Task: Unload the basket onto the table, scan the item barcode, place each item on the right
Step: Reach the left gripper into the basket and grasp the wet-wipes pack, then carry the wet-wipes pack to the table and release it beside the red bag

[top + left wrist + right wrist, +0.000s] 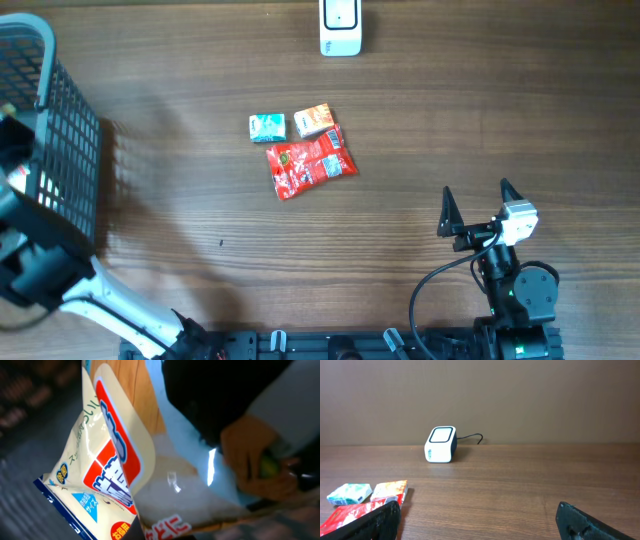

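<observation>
The left arm [35, 265] is reaching into the black basket [70, 150] at the left end of the desk [200, 250]. The left fingers are closing tight, out of sight. A cream packet [115, 460] with red and blue print is filling the left wrist view; whether it is pinched I cannot tell. Its long axis is running steeply top to bottom, with the blue-trimmed end pointing lower left. The right fingers [445, 212] are standing wide apart, holding nothing and facing the white scanner [340, 28].
</observation>
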